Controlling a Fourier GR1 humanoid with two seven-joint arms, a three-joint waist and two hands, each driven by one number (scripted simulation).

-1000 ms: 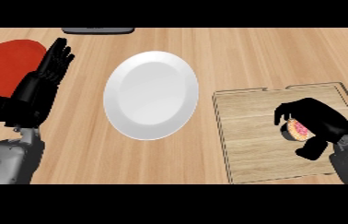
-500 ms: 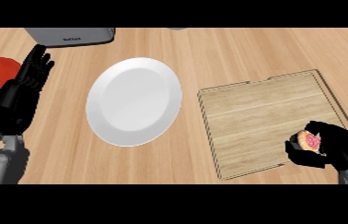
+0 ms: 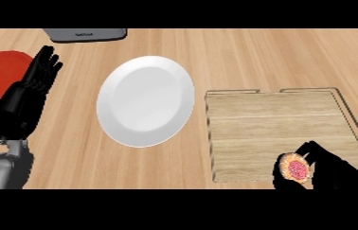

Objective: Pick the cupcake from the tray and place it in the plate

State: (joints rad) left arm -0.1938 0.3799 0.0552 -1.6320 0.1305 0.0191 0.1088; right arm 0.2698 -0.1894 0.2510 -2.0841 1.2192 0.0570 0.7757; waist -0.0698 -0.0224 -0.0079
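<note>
The right hand (image 3: 328, 170) sits at the near right corner of the view, over the near edge of the tray (image 3: 280, 125), its fingers curled round the cupcake (image 3: 296, 168). Only the cupcake's pink top and pale rim show between thumb and fingers; whether its base touches the tray cannot be told. The plate (image 3: 145, 101) lies on the table (image 3: 231, 54) to the left of the tray, just beside it and bare.

The left hand (image 3: 38, 80) rests open at the far left, fingers up, in front of a red thing (image 3: 14, 68). A grey appliance (image 3: 85, 33) shows at the far edge.

The cupcake looks light and soft, with a topping that would likely smear or crush if pressed. The sides of the base seem the best place to hold it, and the hand appears to have it there. It probably needs to stay upright on the way left and be set down on its base near the plate's middle before the fingers let go.
</note>
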